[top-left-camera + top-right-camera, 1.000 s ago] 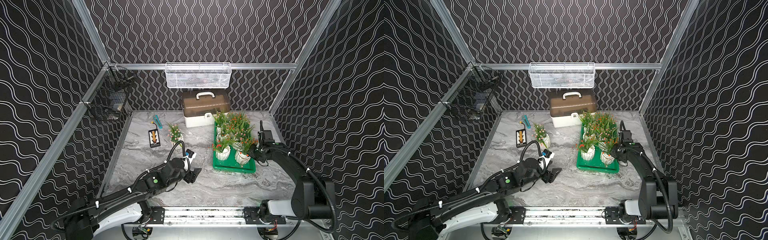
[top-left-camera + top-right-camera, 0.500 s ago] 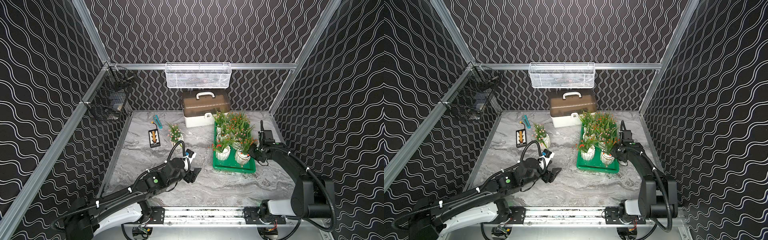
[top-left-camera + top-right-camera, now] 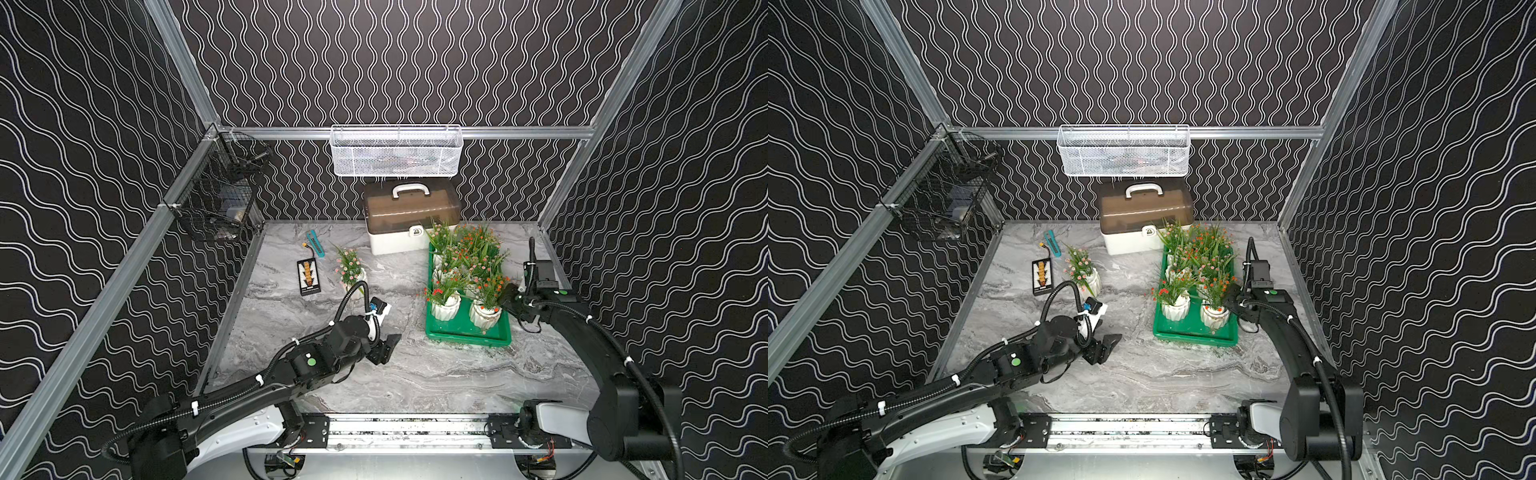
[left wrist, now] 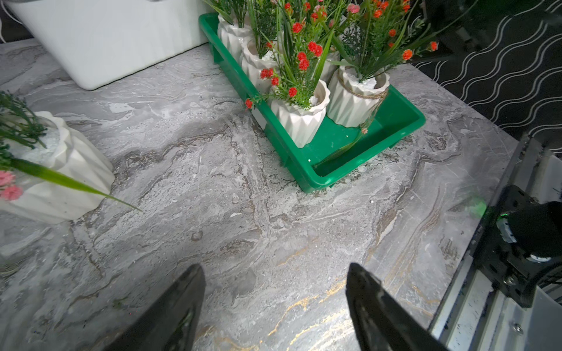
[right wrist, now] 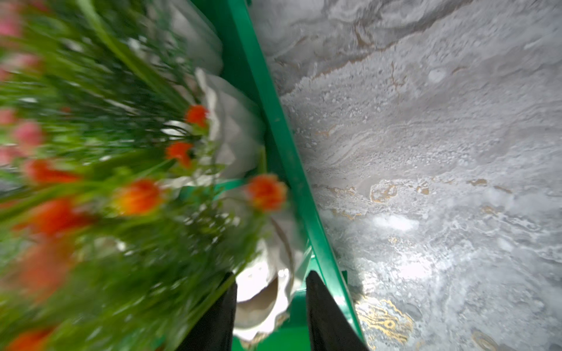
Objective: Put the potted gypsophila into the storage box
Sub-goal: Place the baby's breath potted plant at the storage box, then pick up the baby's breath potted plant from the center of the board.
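Green plastic, shallow and low-rimmed, the storage box (image 3: 467, 341) sits on the grey marbled table (image 3: 415, 374) in both top views. It holds six potted gypsophila in white ribbed ceramic pots, packed from its far end to its near end. A seventh, the pink-flowered lone pot (image 3: 356, 279), stands on the table well apart from the box. Compared with a second ago, no pot has shifted, the left arm is where it was, and the right arm has barely moved. The right gripper (image 3: 502, 297) reaches over the box's right rim at the orange-flowered near-right pot (image 3: 484, 318). The left gripper (image 3: 388, 345) hovers over bare table between the lone pot and the box. Behind the box stands a white case with a brown translucent lid (image 3: 411, 224), closed. A white wire-mesh basket (image 3: 395, 151) hangs on the back rail and a black wire basket (image 3: 216, 199) on the left rail; their contents are unclear.

From the left wrist, the left gripper (image 4: 273, 267) has its fingers spread wide with nothing between them. The storage box (image 4: 319, 179) and the lone pot (image 4: 57, 173) lie ahead of it.

From the right wrist, blurred, the right gripper (image 5: 270, 279) has its fingers partly apart astride the rim of the near-right pot (image 5: 258, 291), with a gap on one side, so nothing is clamped. That pot rests inside the box (image 5: 273, 121).
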`<state>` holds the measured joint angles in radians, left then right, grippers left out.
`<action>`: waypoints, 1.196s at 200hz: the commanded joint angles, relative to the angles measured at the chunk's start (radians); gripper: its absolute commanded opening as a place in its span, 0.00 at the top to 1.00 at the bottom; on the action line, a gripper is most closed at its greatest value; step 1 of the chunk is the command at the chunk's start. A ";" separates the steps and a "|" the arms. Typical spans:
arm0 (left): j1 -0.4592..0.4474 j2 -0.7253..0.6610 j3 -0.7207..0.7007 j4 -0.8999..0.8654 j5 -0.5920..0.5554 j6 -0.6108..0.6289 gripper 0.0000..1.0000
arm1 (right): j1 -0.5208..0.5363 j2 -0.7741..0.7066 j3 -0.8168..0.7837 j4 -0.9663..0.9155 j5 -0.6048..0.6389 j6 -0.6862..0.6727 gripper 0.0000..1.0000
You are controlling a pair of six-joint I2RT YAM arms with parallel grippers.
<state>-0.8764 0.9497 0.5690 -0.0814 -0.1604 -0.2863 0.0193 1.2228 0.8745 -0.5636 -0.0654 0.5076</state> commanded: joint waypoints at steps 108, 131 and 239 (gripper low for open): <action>0.006 0.061 0.068 -0.132 -0.330 -0.027 0.22 | 0.001 -0.301 -0.156 0.262 -0.420 -0.068 0.62; 0.056 0.117 0.173 -0.235 -0.291 -0.044 0.22 | 0.002 -0.300 -0.149 0.263 -0.454 -0.070 0.62; 0.260 0.649 0.664 -0.450 -0.152 0.003 0.24 | 0.004 -0.280 -0.149 0.251 -0.478 -0.077 0.64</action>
<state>-0.6399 1.5146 1.1622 -0.4629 -0.3111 -0.3122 0.0208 0.9337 0.7204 -0.3309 -0.5400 0.4343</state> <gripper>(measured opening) 0.778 0.361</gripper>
